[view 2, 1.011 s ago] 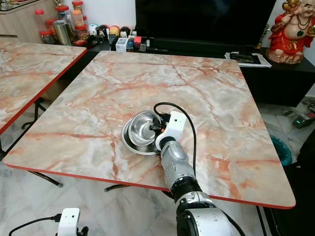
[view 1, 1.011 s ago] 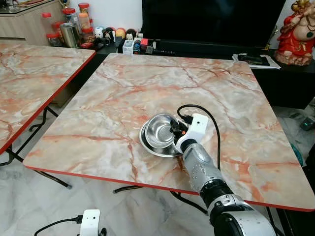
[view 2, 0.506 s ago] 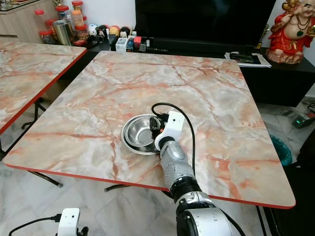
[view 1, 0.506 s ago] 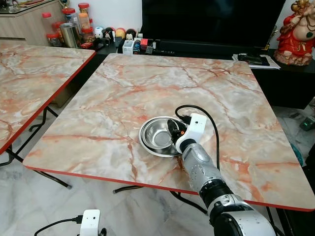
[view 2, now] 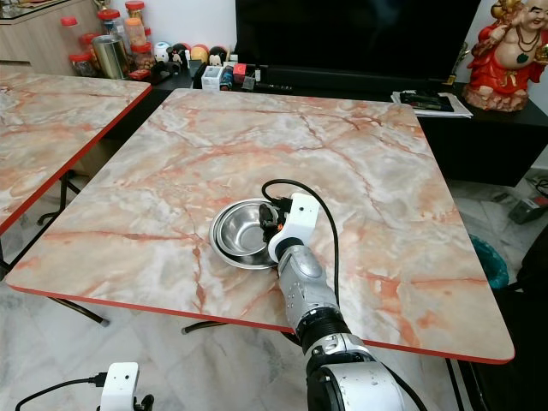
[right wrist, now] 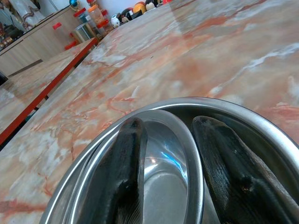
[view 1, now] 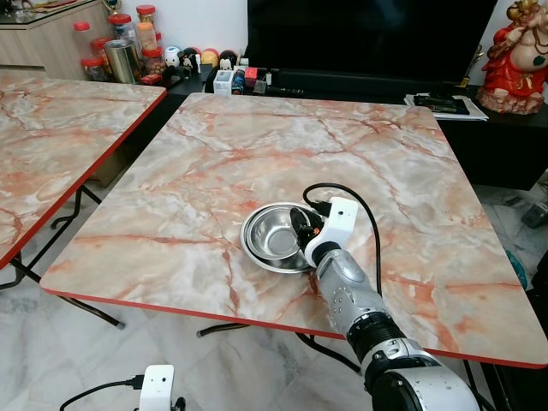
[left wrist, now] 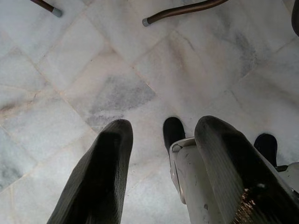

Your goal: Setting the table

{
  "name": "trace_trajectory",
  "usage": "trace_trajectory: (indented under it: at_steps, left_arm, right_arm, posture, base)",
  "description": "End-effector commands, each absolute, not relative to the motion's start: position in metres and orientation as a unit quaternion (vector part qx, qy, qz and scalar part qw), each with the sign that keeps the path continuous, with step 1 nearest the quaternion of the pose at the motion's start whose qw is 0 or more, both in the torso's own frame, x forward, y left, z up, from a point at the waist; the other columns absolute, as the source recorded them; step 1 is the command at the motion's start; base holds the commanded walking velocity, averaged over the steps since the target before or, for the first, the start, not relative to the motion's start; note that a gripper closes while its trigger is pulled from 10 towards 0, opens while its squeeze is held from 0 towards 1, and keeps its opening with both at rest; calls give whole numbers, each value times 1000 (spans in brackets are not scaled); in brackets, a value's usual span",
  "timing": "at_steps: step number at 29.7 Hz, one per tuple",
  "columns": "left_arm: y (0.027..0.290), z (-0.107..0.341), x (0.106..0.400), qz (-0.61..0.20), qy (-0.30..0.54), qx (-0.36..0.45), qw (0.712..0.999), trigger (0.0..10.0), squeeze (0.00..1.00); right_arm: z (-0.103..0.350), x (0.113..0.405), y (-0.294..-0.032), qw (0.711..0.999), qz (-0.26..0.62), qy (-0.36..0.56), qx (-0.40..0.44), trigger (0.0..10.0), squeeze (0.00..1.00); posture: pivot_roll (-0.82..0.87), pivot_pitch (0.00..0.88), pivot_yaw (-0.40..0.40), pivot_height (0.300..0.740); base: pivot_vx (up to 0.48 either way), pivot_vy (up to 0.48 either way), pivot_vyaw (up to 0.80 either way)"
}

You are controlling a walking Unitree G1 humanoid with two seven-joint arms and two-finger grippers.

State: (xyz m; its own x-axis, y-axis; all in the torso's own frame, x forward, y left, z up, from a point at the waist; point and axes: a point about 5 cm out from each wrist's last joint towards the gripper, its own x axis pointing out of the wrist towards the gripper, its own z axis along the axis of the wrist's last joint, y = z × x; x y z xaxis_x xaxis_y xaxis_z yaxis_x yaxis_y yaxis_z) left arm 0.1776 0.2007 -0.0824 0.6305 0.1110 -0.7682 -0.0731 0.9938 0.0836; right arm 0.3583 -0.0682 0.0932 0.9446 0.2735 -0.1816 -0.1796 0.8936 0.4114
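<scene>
Lowered since a second ago, the bowl (view 1: 276, 237) was tipped up on its near edge then and now sits level inside the plate (view 1: 255, 254), mouth facing straight up. Being round, it has no long axis to speak of.

From the left eye, bowl and plate rest on the marble table (view 1: 214, 163), toward its near edge and a little right of centre. The right gripper (view 1: 299, 227) reaches in from the near side, its black fingers at the bowl's right rim, with a black cable (view 1: 360, 205) looping off the wrist. The left arm hangs idle below the table edge, over the tiled floor (view 1: 51, 360). A second marble table (view 1: 51, 128) stands to the left; jars (view 1: 128, 43) and a dark TV (view 1: 368, 34) sit at the back, a red figurine (view 1: 518, 56) at the far right.

The right eye gives the same layout: bowl (view 2: 244, 229) nested in the plate, gripper at its right rim.

The left wrist view has the left gripper (left wrist: 161, 154) over floor tiles, fingers well parted and empty.

The right wrist view is closest: one finger (right wrist: 122, 177) lies inside the bowl (right wrist: 163, 172) and the other outside its wall, over the plate (right wrist: 261, 135). They straddle the rim with a gap between them, but whether they press on the metal cannot be told.
</scene>
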Motion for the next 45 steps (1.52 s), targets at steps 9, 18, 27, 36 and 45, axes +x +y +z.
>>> trace_trajectory:
  at_steps: [9,18,27,36,45]
  left_arm:
    - [200,-84,174,49,437,20,898,10000,0]
    - [199,-83,178,49,433,18,900,10000,0]
    - [199,-83,178,51,432,16,901,10000,0]
    - [200,-83,178,51,430,18,901,10000,0]
    - [200,-82,179,54,423,17,904,10000,0]
  right_arm:
    - [105,360,-50,963,141,104,204,10000,0]
    - [160,369,-45,975,190,-49,105,10000,0]
    - [160,367,-42,973,197,-54,104,10000,0]
    - [168,368,-49,977,177,-87,78,10000,0]
    - [175,369,-62,980,151,-126,-2,10000,0]
  posture:
    - [-21,0,-21,740]
    - [-24,0,-22,740]
    - [-22,0,-24,740]
    - [-26,0,-19,740]
    - [-23,0,-23,740]
  base:
    - [0,0,0]
    - [0,0,0]
    - [0,0,0]
    - [0,0,0]
    - [0,0,0]
